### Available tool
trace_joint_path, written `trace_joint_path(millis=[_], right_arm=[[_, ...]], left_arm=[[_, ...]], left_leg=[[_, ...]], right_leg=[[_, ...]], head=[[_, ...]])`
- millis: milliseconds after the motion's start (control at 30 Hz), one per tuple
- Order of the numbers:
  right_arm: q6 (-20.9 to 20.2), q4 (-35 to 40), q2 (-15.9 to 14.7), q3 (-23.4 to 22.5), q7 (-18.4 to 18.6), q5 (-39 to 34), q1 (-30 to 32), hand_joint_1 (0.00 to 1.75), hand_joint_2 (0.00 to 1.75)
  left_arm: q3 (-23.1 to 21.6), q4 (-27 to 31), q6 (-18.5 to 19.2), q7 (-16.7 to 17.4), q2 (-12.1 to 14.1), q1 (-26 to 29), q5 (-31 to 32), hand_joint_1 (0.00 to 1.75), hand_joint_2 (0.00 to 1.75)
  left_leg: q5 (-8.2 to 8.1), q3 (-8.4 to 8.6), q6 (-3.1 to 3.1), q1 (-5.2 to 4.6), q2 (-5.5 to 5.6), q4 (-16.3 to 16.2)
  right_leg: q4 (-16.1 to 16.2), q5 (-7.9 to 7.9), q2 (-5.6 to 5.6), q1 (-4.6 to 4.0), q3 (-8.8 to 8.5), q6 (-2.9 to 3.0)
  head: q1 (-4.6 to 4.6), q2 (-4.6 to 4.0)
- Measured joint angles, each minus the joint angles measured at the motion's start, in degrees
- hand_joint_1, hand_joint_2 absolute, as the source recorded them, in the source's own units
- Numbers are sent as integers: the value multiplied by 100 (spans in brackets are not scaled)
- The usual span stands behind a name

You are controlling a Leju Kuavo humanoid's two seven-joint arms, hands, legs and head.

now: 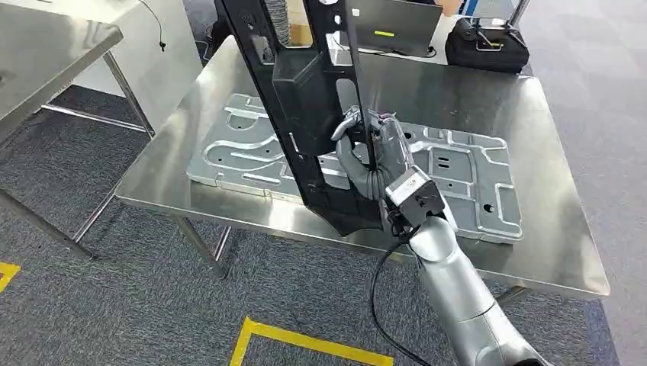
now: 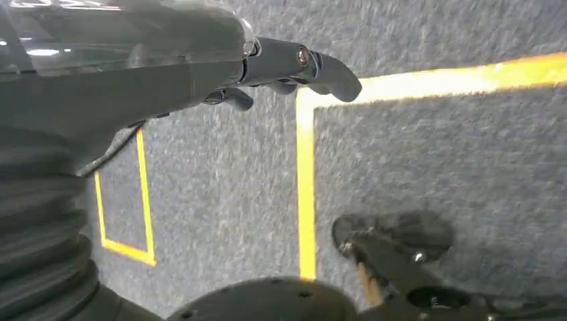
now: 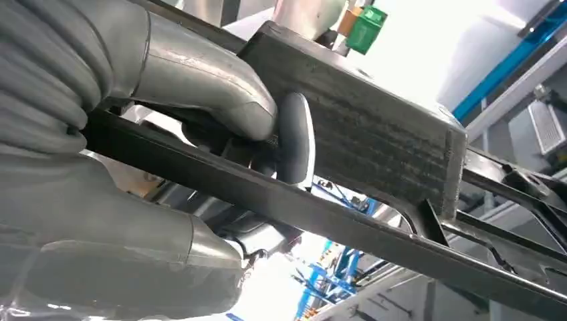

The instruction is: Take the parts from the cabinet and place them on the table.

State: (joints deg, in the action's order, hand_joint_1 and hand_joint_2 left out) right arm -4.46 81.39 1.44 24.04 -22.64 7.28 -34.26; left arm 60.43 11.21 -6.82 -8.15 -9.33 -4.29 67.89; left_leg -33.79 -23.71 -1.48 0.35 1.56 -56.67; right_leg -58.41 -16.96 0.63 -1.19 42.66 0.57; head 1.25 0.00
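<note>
The black frame part stands nearly upright above the table, its lower end over the near edge, clasped along one rail by my right hand, thumb and fingers wrapped round it in the right wrist view. Beneath it lies a silver stamped panel, already flat on the steel. To set the frame down well, I judge I should tip it slowly toward flat, clear of the panel, keeping my hold firm until it rests. My left hand hangs over carpet, fingers loosely apart, holding nothing.
</note>
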Motion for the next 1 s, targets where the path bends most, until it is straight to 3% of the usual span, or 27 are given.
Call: trace_joint_path(millis=[67, 100, 133, 167, 200, 233, 267, 333, 367, 400, 433, 500, 533, 633, 667, 700, 733, 800, 833, 867, 1000], right_arm=[[-6, 13, 6, 4, 17, 13, -14, 173, 175], [-2, 29, 9, 4, 22, 11, -31, 173, 175], [-2, 44, 9, 4, -2, 9, -78, 173, 175], [-4, 61, 29, 4, 0, 11, -88, 173, 175], [0, 53, 33, 2, 5, 7, -103, 173, 175], [-2, 48, 35, 4, 2, 6, -101, 173, 175], [-2, 44, 37, 4, 4, 7, -94, 173, 175], [-4, 31, 37, 7, 7, 9, -85, 173, 175], [-4, 31, 37, 7, 7, 9, -78, 173, 175], [-4, 22, 39, 7, 7, 9, -77, 173, 175], [-4, 7, 37, 7, 7, 9, -75, 173, 175], [2, -9, 35, 7, 7, 13, -65, 173, 175], [9, -26, 39, 13, 0, 37, -49, 173, 175], [46, -28, 35, 17, 0, 169, -80, 173, 175], [59, -28, 35, 22, 2, 234, -92, 173, 175], [98, -31, 31, 24, 28, 362, -110, 173, 175], [136, -42, 22, 26, 50, 499, -127, 173, 175], [247, -70, -42, 46, 158, 945, -136, 173, 175], [273, -100, -107, 63, 227, 1172, -138, 173, 175], [284, -112, -131, 74, 254, 1255, -141, 173, 175], [286, -120, -151, 79, 269, 1299, -144, 173, 175]], left_arm=[[2, 0, 0, -4, 0, -18, 0, 0, 175], [2, 0, 2, -9, 2, -23, 2, 0, 175], [2, 0, 0, -13, -2, -56, 4, 0, 175], [2, 0, 0, -18, 7, -74, 4, 0, 175], [2, 0, 2, -28, 11, -76, 7, 0, 175], [2, 0, 0, -39, 11, -81, 7, 0, 175], [7, 0, 0, -52, 13, -95, -4, 0, 175], [9, 0, 2, -79, 15, -146, -13, 0, 175], [11, 0, 2, -83, 17, -157, -15, 0, 175], [15, 0, 2, -90, 22, -164, -20, 0, 175], [20, 0, 2, -92, 24, -166, -17, 0, 175], [35, -4, 2, -92, 24, -152, -20, 0, 175], [50, -7, 2, -83, 26, -166, -24, 0, 175], [52, -7, 2, -74, 24, -190, -17, 0, 175], [52, -7, 2, -66, 13, -185, -13, 0, 175], [55, -7, 2, -50, 26, -166, -11, 0, 175], [55, -7, 4, -53, 33, -144, -15, 0, 175], [59, -7, 11, -61, 35, -110, -26, 0, 175], [61, -7, 20, -61, 37, -98, -28, 0, 175], [61, -7, 20, -63, 37, -92, -28, 0, 175], [63, -7, 20, -66, 35, -89, -28, 0, 175]], left_leg=[[-53, 132, 46, 30, -19, 182], [85, 255, 78, 20, -24, 111], [289, 208, 138, -4, -27, -133], [474, -7, 138, 20, -45, -566], [627, -273, 149, 15, -63, -1056], [568, -544, 164, 21, -66, -1430], [301, -791, 186, 28, -74, -1637], [-511, -1118, 230, 32, -113, -1621], [-704, -1211, 268, 38, -123, -1489], [-627, -1253, 290, 44, -128, -1224], [-264, -1245, 293, 46, -131, -867], [1165, -1262, 281, 64, -163, -61], [1178, -1280, 205, 49, -182, -73], [1198, -1276, 95, 26, -138, -133], [1204, -1250, 66, 64, -139, -102], [1183, -1238, 35, 63, -143, -100], [1169, -1234, 13, 62, -145, -98], [1132, -1231, -17, 54, -145, -100], [1117, -1223, -21, 54, -135, -100], [1106, -1213, -22, 54, -125, -100], [1102, -1208, -22, 54, -122, -101]], right_leg=[[50, -166, -14, -35, -129, 31], [160, -234, 2, -31, -250, 78], [219, -312, 3, -11, -421, 129], [287, -309, -9, 33, -575, 115], [311, -372, -33, 49, -713, 147], [342, -450, -45, 59, -837, 161], [371, -537, -45, 69, -960, 158], [379, -724, -37, 95, -1184, 141], [377, -816, -30, 107, -1293, 128], [372, -912, -25, 120, -1408, 111], [363, -1002, -24, 133, -1516, 89], [320, -1181, -21, 126, -1635, 27], [243, -1252, 13, 103, -1651, -5], [259, -1369, -9, 105, -1668, -114], [238, -1416, -10, 118, -1683, -144], [45, -1530, -27, 127, -1602, -180], [-334, -1724, -33, 138, -1391, -214], [-1397, -2115, -34, 155, -761, -260], [-1704, -2128, -34, 157, -527, -266], [-1730, -2058, -34, 157, -454, -264], [-1711, -2014, -34, 157, -441, -262]], head=[[-11, 0], [-9, 0], [-6, 0], [-11, 2], [-2, 2], [-4, 0], [-4, 0], [-2, 2], [-4, 0], [-4, 0], [-4, 0], [-4, 0], [-2, 0], [-4, 2], [-4, 2], [-6, 0], [-6, 0], [-6, 0], [-6, 0], [-6, 0], [-6, 0]])
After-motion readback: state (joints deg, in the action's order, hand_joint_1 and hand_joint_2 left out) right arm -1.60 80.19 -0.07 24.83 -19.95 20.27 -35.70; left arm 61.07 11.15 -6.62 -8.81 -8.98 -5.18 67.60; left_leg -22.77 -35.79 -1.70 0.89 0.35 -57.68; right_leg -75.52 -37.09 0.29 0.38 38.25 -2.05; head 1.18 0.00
